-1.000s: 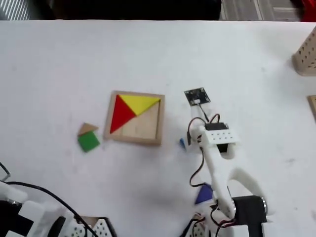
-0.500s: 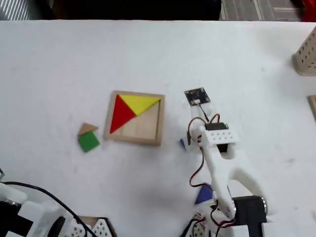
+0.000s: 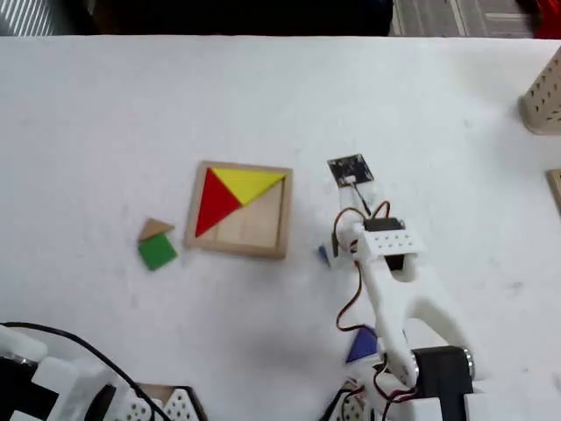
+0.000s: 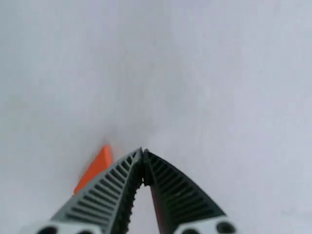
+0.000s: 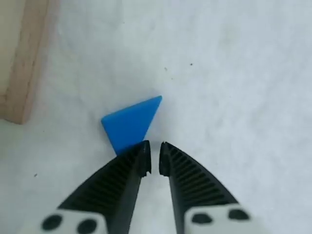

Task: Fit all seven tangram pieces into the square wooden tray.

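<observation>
The square wooden tray [image 3: 279, 219] holds a red triangle [image 3: 212, 203] and a yellow triangle [image 3: 248, 181]. To its left lie a green square [image 3: 158, 253] and a tan triangle [image 3: 155, 229]. A small blue triangle [image 3: 323, 254] [image 5: 130, 124] lies right of the tray, just ahead of my right gripper [image 5: 155, 156], which is shut but for a thin slit and holds nothing. A purple piece [image 3: 361, 345] lies beside the right arm [image 3: 387, 244]. My left gripper [image 4: 143, 165] is shut and empty over bare table, with an orange piece [image 4: 95, 168] beside one finger.
A small black circuit board [image 3: 350, 171] is mounted on the right arm's wrist. A perforated wooden block [image 3: 543, 96] stands at the far right edge. The left arm [image 3: 53, 386] sits at the near left corner. The tray's corner [image 5: 19, 63] is close to the blue triangle.
The left arm has drawn back a little toward the near left corner. The right arm has hardly shifted, and no piece has moved.
</observation>
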Available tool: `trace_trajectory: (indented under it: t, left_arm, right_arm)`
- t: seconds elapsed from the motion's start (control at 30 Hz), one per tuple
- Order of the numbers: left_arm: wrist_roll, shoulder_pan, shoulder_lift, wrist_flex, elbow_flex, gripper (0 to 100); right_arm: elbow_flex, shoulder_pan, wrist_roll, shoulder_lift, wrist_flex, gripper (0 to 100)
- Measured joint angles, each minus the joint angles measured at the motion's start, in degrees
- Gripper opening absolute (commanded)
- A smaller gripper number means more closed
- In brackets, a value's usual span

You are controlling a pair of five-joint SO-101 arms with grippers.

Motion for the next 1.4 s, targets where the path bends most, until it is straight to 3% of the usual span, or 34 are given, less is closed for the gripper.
trace_trajectory:
  t: [0.27, 0.97, 1.4]
  left_arm:
    - [0.5, 0.1, 0.0, -11.7, 6.6, 2]
    - [0.5, 0.1, 0.0, -12.2, 7.8, 2]
    - [0.5, 0.1, 0.0, 3.3, -8.5, 2]
  right_arm:
    - [0.0, 0.0, 0.0, 0.0, 0.0, 4.9]
    - [0.0, 0.0, 0.0, 0.0, 0.0, 4.9]
    - [0.0, 0.0, 2.2, 0.0, 0.0, 4.9]
